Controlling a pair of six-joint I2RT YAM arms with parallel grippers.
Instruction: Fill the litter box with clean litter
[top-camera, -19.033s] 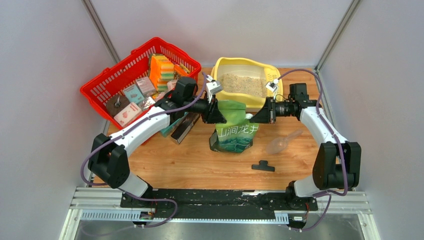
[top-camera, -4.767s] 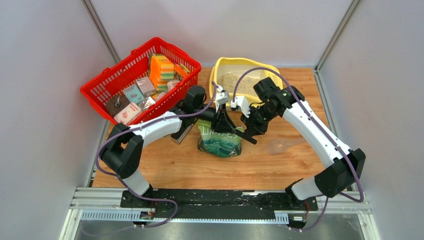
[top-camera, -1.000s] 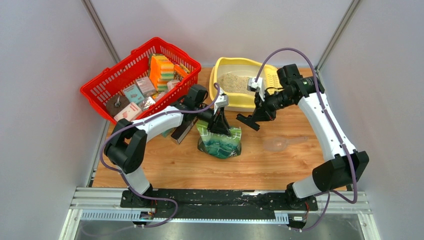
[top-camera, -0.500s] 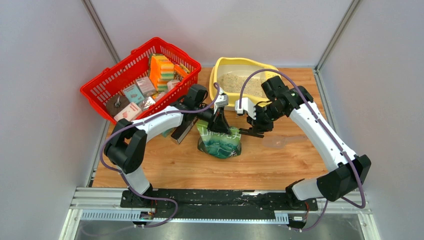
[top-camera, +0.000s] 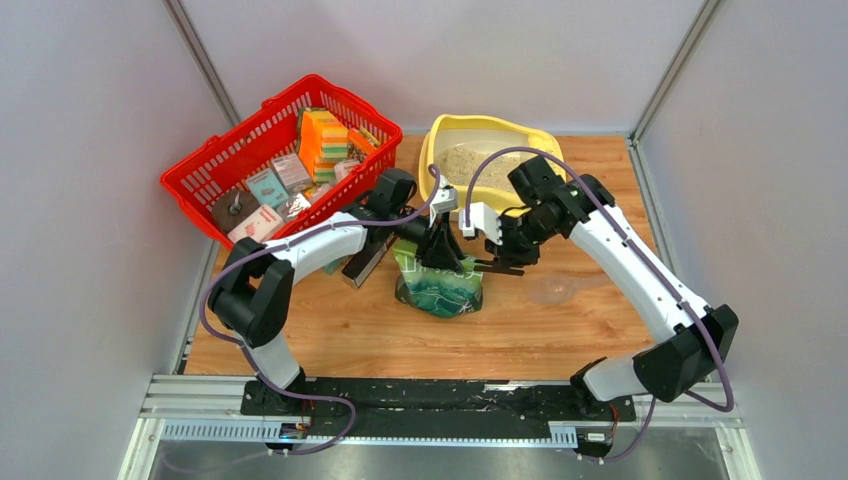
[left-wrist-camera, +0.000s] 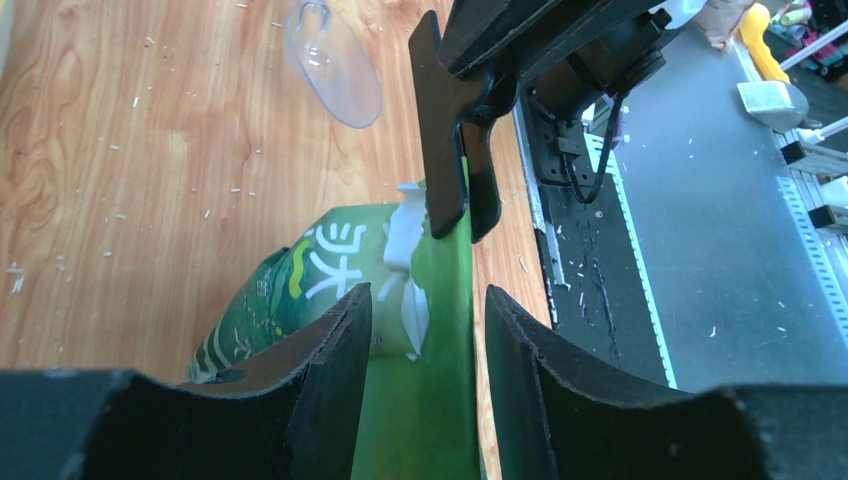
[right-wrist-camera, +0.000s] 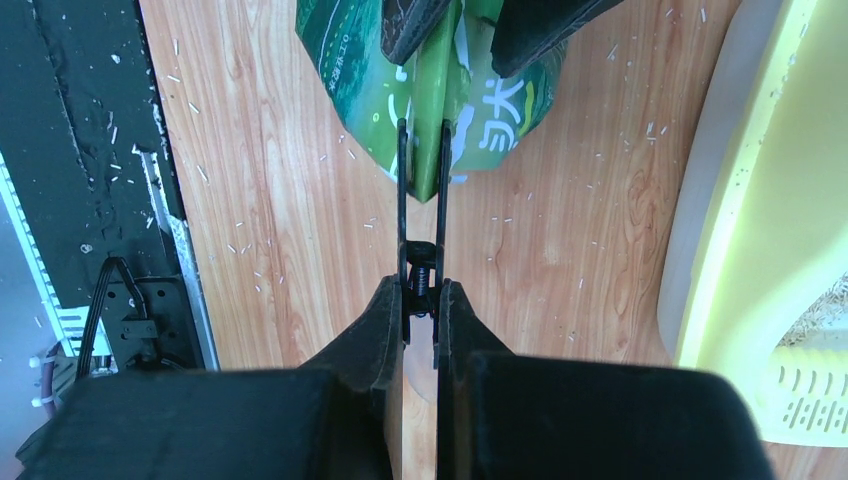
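Now left hand (left-wrist-camera: 428, 325) open around green bag (top-camera: 440, 290) top; right hand (right-wrist-camera: 420, 300) clenched on black clip (left-wrist-camera: 440, 160), clip mouth straddling bag edge. Litter box (top-camera: 436, 140) behind on counter (top-camera: 350, 330), clean litter (top-camera: 480, 162) inside.

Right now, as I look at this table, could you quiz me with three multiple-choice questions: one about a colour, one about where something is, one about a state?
1. What colour is the basket? A blue; B white; C red.
2. Where is the clear scoop? A in the basket; B on the table beside the green bag; C on top of the bag.
3. The right gripper is: A shut on a black clip; B open and empty; C out of sight.
Answers: C, its mesh is red; B, it lies on bare wood on the right arm's side; A, its fingers squeeze the clip over the bag's top.
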